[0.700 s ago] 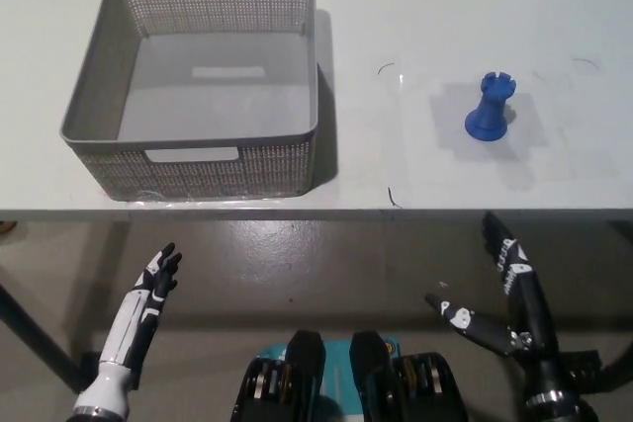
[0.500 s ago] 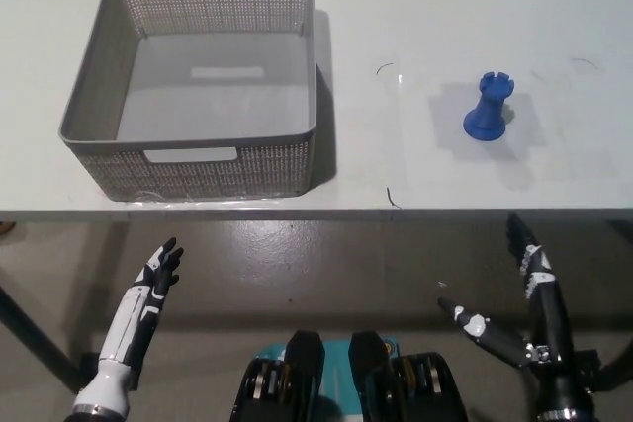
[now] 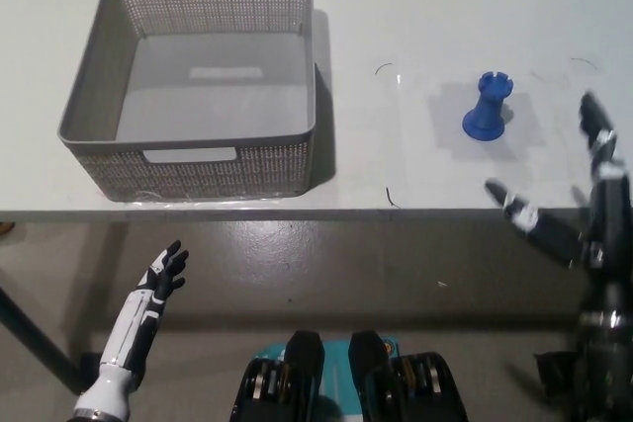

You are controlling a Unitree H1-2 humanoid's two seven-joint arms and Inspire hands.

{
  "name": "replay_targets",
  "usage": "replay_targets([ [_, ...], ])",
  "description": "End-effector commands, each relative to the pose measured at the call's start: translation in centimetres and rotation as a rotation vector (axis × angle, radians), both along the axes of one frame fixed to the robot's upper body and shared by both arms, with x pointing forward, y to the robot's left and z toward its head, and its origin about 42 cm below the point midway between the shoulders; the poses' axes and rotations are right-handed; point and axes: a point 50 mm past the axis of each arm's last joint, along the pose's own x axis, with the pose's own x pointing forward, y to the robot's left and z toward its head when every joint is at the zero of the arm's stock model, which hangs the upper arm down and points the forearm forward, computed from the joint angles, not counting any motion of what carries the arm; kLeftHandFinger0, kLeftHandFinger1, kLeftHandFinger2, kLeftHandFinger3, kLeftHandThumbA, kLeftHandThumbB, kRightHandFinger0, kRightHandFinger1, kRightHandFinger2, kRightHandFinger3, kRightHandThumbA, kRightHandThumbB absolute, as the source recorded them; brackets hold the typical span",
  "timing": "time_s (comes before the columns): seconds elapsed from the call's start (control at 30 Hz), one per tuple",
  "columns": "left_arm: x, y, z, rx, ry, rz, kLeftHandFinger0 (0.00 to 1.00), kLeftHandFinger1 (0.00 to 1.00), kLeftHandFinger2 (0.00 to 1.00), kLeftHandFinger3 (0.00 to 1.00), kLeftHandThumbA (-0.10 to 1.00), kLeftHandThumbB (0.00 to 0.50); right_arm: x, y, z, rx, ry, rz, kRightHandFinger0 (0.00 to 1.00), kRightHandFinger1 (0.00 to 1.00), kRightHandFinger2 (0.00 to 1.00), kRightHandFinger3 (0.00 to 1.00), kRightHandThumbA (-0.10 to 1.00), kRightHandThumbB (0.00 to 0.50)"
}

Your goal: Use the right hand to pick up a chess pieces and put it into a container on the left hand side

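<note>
- The rook (image 3: 488,106) stands upright on the bench (image 3: 415,7), toward its right side, well apart from the basket (image 3: 188,155) at the left.
- The right hand (image 3: 579,200) is spread wide and empty at the bench's front-right edge.
- The left hand (image 3: 158,279) rests low, below the front edge, fingers straight, holding nothing.
- Advice: bring the right hand level with the rook's narrow stem and close around it from the right, without tipping it.
</note>
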Motion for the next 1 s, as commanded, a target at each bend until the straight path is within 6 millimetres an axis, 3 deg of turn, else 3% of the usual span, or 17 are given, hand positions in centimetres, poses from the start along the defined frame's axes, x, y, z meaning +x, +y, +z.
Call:
replay_targets([
  [0.0,0.4,0.1,1.3,-0.005,-0.063,-0.028,1.0,1.0,1.0,1.0,1.0,0.191,3.4,-1.3,2.5,-0.017,0.067,-0.035,1.0,1.0,1.0,1.0,1.0,0.371],
  [0.23,-0.2,0.1,0.8,-0.008,-0.064,-0.029,1.0,1.0,1.0,1.0,1.0,0.172,9.1,-2.8,4.2,0.011,0.133,-0.034,1.0,1.0,1.0,1.0,1.0,0.438],
  [0.4,-1.1,-0.1,0.5,-0.006,-0.058,-0.031,1.0,1.0,1.0,1.0,1.0,0.184,13.2,-2.9,5.0,0.009,0.175,-0.032,1.0,1.0,1.0,1.0,1.0,0.432],
  [0.63,-2.7,-0.1,-0.3,0.008,-0.046,-0.027,1.0,1.0,1.0,1.0,1.0,0.172,16.8,-1.5,4.6,-0.004,0.267,-0.039,1.0,1.0,1.0,1.0,1.0,0.409],
  [0.97,-3.0,0.0,-0.5,0.015,-0.04,-0.032,1.0,1.0,1.0,1.0,1.0,0.181,19.6,-1.0,4.4,0.004,0.353,-0.057,1.0,1.0,1.0,1.0,1.0,0.432],
])
